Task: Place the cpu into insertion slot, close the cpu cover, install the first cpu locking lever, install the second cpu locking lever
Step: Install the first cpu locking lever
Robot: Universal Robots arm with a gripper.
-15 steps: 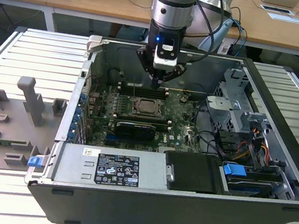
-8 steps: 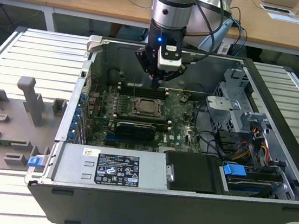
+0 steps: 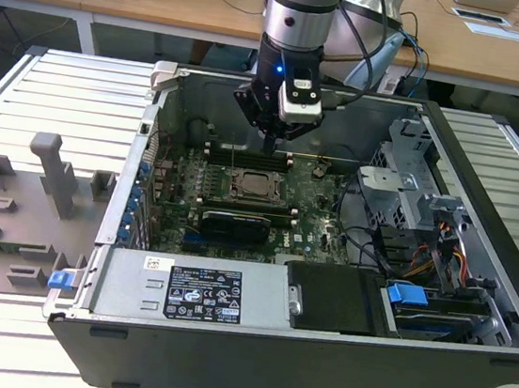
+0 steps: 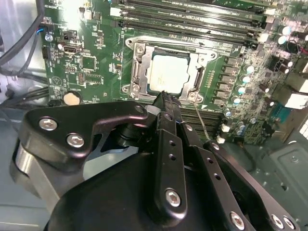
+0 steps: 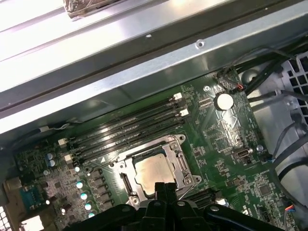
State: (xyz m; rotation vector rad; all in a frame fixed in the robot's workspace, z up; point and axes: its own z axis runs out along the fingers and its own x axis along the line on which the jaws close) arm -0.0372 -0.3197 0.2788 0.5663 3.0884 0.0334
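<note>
On the motherboard (image 4: 96, 62) — cpu (image 4: 168, 73) flat, face-up

Exterior view: off-arm, high, slanting down into the open computer case (image 3: 316, 352), whole case in frame.
Both wrist views: arm-mounted, close, looking down past the claw (image 4: 162, 95) (image 5: 161, 185) from opposite sides. Shared: motherboard (image 4: 86, 62) (image 5: 226, 139), cpu (image 4: 168, 72) (image 5: 153, 171).

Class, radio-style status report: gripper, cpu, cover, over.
Gripper shut, tips in the air above cpu socket. Cpu seated, cover flat around it. No obstruction seen.
</note>
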